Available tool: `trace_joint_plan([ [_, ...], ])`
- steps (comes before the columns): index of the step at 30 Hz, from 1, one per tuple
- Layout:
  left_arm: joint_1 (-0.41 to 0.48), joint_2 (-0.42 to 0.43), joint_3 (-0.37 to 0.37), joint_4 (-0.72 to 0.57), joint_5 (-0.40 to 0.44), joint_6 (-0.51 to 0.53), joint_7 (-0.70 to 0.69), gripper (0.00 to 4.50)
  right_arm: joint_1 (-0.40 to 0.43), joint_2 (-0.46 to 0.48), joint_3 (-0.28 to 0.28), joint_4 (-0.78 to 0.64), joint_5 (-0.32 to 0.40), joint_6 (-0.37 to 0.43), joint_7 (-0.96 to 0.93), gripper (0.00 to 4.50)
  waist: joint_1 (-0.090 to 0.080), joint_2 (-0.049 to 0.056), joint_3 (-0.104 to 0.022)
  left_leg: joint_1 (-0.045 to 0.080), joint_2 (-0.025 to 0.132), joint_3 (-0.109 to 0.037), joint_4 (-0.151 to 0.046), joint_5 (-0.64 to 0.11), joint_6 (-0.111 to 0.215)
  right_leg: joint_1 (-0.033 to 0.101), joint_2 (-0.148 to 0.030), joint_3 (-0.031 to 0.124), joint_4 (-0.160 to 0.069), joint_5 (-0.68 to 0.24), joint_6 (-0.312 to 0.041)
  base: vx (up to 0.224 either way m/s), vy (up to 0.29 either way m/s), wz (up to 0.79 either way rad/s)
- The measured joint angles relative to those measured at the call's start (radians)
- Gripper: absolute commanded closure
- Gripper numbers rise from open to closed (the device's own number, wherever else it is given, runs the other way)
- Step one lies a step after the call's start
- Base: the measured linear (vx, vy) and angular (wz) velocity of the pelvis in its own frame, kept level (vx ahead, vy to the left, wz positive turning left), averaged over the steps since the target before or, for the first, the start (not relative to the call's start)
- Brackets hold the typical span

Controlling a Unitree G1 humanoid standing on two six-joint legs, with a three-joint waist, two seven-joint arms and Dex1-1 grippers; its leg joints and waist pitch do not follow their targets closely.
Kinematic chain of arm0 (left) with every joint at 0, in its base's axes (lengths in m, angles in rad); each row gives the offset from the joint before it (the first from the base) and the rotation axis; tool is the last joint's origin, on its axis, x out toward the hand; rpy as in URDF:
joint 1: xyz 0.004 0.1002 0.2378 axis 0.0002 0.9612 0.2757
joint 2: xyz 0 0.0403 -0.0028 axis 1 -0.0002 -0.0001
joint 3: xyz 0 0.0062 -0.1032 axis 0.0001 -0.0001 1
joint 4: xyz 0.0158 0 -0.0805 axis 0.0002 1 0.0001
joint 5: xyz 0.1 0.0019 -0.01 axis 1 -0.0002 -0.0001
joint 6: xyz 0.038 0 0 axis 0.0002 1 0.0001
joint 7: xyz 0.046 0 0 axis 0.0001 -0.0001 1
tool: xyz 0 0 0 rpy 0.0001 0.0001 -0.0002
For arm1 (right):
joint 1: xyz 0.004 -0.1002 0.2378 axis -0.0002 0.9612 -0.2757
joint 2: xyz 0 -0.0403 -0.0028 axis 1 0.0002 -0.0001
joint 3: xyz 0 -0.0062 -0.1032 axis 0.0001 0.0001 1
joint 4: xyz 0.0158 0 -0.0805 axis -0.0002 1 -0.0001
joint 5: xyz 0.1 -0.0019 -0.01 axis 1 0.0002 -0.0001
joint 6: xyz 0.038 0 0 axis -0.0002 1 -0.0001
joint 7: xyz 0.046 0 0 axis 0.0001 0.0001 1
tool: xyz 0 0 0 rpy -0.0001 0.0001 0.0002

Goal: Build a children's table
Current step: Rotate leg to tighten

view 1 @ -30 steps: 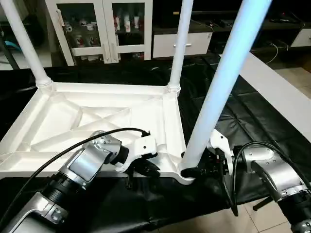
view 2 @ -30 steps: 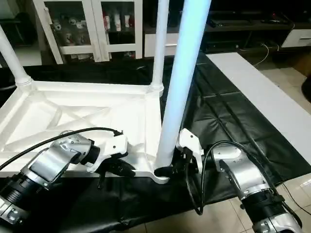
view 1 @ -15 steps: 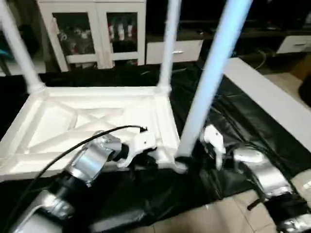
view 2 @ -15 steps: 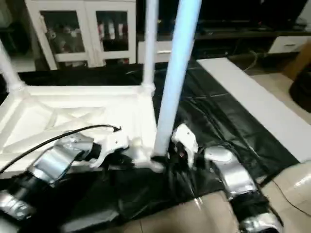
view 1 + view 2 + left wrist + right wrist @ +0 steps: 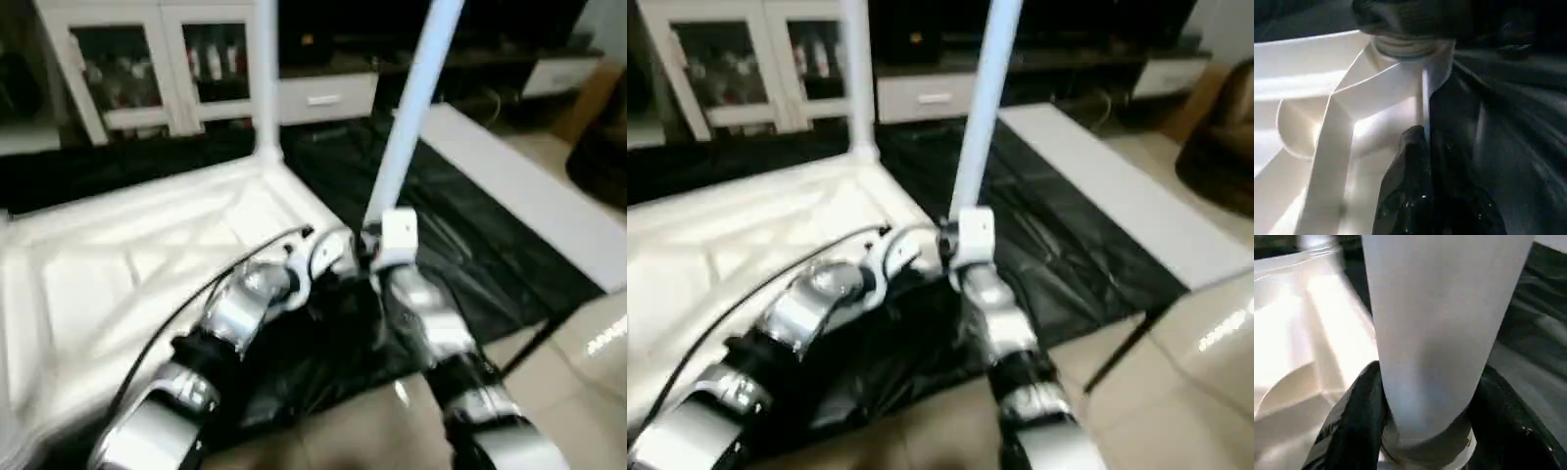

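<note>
One tabletop (image 5: 118, 264) is present, white plastic, lying upside down on a black sheet (image 5: 460, 255), with its ribbed underside facing up. Two legs stand in view. The near leg (image 5: 411, 108) rises from the tabletop's near right corner, and its long axis runs steeply upward with a slight lean to the right. The far leg (image 5: 265, 73) stands upright at the corner further along the same edge, its axis close to vertical. Any further legs cannot be confirmed.

Two grippers are counted, both at the foot of the near leg. The right gripper (image 5: 1425, 406) has one black finger on either side of the near leg just above its threaded end, and the fingers (image 5: 1352, 416) appear to press on the tube. The left gripper (image 5: 1425, 147) has its fingers closed on the rim of the tabletop beside the near corner socket (image 5: 1405, 46).

One flat white board (image 5: 519, 186) lies to the right of the tabletop, well apart from it, along the edge of the black sheet. One white cabinet (image 5: 137, 69) with glass doors stands beyond the tabletop's far edge.
</note>
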Motion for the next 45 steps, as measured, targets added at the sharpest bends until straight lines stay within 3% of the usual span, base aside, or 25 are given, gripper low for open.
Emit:
trace_joint_plan([
  [1, -0.005, 0.000, -0.005, 0.004, 0.001, -0.001, 0.001, 4.50, -0.003, 0.005, -0.005, 0.008, 0.000, -0.007, -0.012, 2.49, -0.001, -0.004, -0.002, 0.000, 0.001, 0.000, -0.006, 0.002, -0.004, -0.001, 0.004, 0.001, -0.008, 0.007, -0.005, 0.000, 0.000, 0.00],
  [2, -0.010, 0.003, -0.010, 0.013, 0.009, -0.014, -0.001, 4.50, -0.012, 0.009, -0.008, 0.030, 0.000, -0.031, -0.014, 2.49, -0.002, -0.011, -0.003, 0.000, 0.001, 0.008, -0.007, 0.003, -0.004, -0.001, 0.009, 0.016, -0.015, 0.041, -0.020, 0.000, 0.000, 0.00],
  [3, -0.012, 0.004, -0.011, 0.020, 0.016, -0.029, -0.001, 4.50, -0.018, 0.011, -0.014, 0.042, 0.000, -0.048, -0.012, 2.49, -0.003, -0.011, -0.001, 0.001, 0.000, 0.013, -0.005, 0.002, -0.004, -0.001, 0.010, 0.024, -0.015, 0.053, -0.017, 0.000, 0.000, 0.00],
  [6, -0.018, 0.009, -0.011, 0.036, 0.021, -0.071, -0.001, 4.50, -0.021, 0.008, -0.024, 0.058, -0.007, -0.098, 0.016, 2.49, -0.003, -0.009, 0.001, 0.000, 0.000, 0.024, -0.016, 0.002, -0.004, -0.010, 0.011, 0.035, -0.017, 0.052, -0.015, 0.000, 0.000, 0.00],
  [8, -0.019, 0.010, -0.015, 0.043, 0.025, -0.095, -0.005, 4.50, -0.009, -0.008, -0.021, 0.055, -0.012, -0.129, 0.050, 1.93, 0.001, -0.007, 0.001, 0.000, 0.000, 0.027, -0.027, 0.002, -0.004, -0.010, 0.015, 0.039, -0.023, 0.053, -0.013, 0.000, 0.000, 0.00],
  [11, -0.021, 0.011, -0.028, 0.046, 0.026, -0.130, -0.024, 4.50, 0.053, -0.043, -0.006, -0.016, -0.015, -0.157, 0.089, 1.75, 0.017, -0.002, 0.003, 0.000, 0.002, 0.038, -0.036, 0.003, -0.004, -0.011, 0.015, 0.047, -0.026, 0.070, -0.004, 0.000, 0.000, 0.00],
  [14, -0.027, 0.010, -0.036, 0.052, 0.027, -0.155, -0.042, 4.50, 0.102, -0.074, 0.008, -0.091, -0.026, -0.157, 0.131, 1.38, 0.032, 0.005, 0.003, -0.001, 0.016, 0.054, -0.041, 0.006, 0.000, -0.013, 0.017, 0.045, -0.026, 0.072, -0.008, 0.000, 0.000, 0.00],
  [16, -0.034, 0.016, -0.036, 0.065, 0.028, -0.175, -0.051, 4.50, 0.162, -0.112, 0.020, -0.195, -0.018, -0.120, 0.202, 1.34, 0.037, 0.008, 0.002, -0.001, 0.017, 0.055, -0.042, 0.006, 0.001, -0.013, 0.018, 0.045, -0.026, 0.070, -0.006, 0.026, -0.010, 0.01],
  [24, -0.047, 0.042, -0.035, 0.090, 0.028, -0.230, -0.094, 4.50, 0.414, -0.260, 0.112, -0.478, -0.005, 0.017, 0.411, 0.60, 0.031, 0.014, 0.001, -0.005, 0.016, 0.057, -0.040, 0.021, 0.003, -0.012, 0.017, 0.048, -0.032, 0.067, -0.002, 0.000, 0.000, 0.00],
  [29, -0.043, 0.067, -0.035, 0.096, 0.021, -0.264, -0.148, 4.50, 0.532, -0.370, 0.150, -0.699, 0.063, 0.081, 0.590, 0.29, 0.033, 0.019, 0.000, -0.006, 0.017, 0.056, -0.042, 0.021, 0.003, -0.012, 0.017, 0.047, -0.033, 0.065, 0.002, 0.000, 0.000, 0.00],
  [32, -0.038, 0.086, -0.035, 0.096, 0.018, -0.285, -0.178, 4.50, 0.548, -0.417, 0.141, -0.744, 0.091, 0.092, 0.659, 0.01, 0.032, 0.020, 0.000, -0.008, 0.017, 0.056, -0.042, 0.021, 0.003, -0.012, 0.017, 0.047, -0.032, 0.065, 0.002, 0.000, 0.000, 0.00],
  [45, -0.022, 0.114, -0.035, 0.086, 0.017, -0.335, -0.239, 4.50, 0.522, -0.425, 0.101, -0.771, 0.109, 0.126, 0.675, 0.01, 0.033, 0.018, 0.000, -0.007, 0.017, 0.056, -0.041, 0.021, 0.003, -0.012, 0.017, 0.047, -0.030, 0.063, 0.002, 0.000, 0.000, 0.00],
])
